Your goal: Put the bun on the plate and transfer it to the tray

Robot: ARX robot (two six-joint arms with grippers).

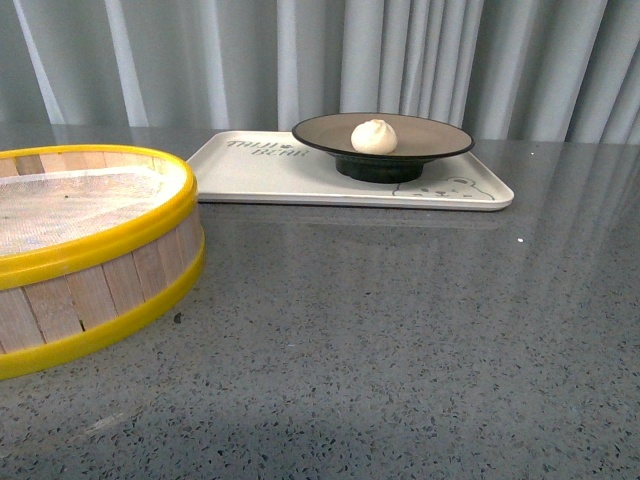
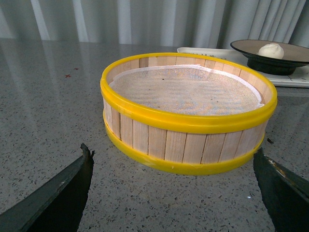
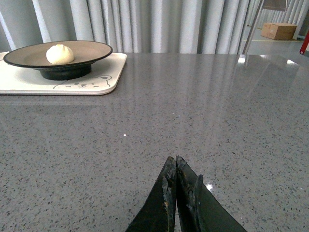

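Front view: small white pleated bun (image 1: 374, 136) sits in beige black-rimmed round plate (image 1: 383, 137); plate stands on cream rectangular tray (image 1: 262, 170), right half. Yellow-rimmed wooden steamer (image 1: 92, 255) near left, empty. No arms visible.

Left wrist view: left gripper (image 2: 176, 186) spread wide, holding nothing, facing steamer.

Right wrist view: right gripper (image 3: 175, 186) pressed together, empty, above grey speckled table (image 3: 217, 121).

Task appears complete; nothing left.

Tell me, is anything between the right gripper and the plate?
Nothing visible. From the shut right gripper, bare countertop runs to the tray, where the plate already sits holding the bun. The steamer stands off to the left.
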